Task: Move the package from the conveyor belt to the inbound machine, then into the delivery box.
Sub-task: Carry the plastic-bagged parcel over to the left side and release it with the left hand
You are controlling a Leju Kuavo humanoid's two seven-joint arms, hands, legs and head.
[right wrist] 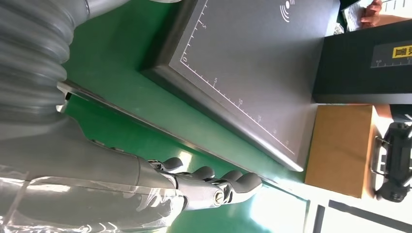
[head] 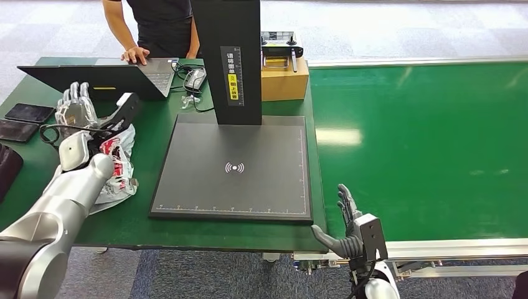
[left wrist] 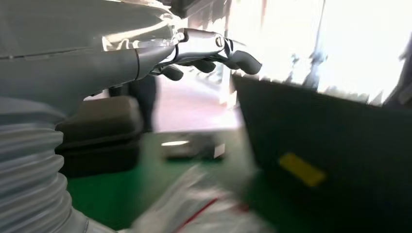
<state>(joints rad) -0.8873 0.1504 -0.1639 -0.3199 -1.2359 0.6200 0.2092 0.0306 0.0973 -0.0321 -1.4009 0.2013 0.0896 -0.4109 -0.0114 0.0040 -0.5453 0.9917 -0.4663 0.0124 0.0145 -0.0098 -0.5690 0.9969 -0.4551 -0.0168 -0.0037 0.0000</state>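
The package (head: 118,165), a white plastic bag with red print, lies on the green table left of the inbound machine's black plate (head: 234,167). My left hand (head: 78,109) is raised just above and behind the bag with its fingers spread, and it holds nothing. In the left wrist view the fingers (left wrist: 214,48) stretch out over the blurred bag (left wrist: 204,208). My right hand (head: 348,224) hovers open at the near edge of the conveyor belt (head: 423,149), beside the plate's front right corner. The right wrist view shows its extended fingers (right wrist: 214,184) over the belt, empty.
A person works at a laptop (head: 99,78) at the back of the table. The machine's black column (head: 227,59) rises behind the plate, with a cardboard box (head: 284,80) beside it. Two phones (head: 28,113) and a black case (head: 6,168) lie at the far left.
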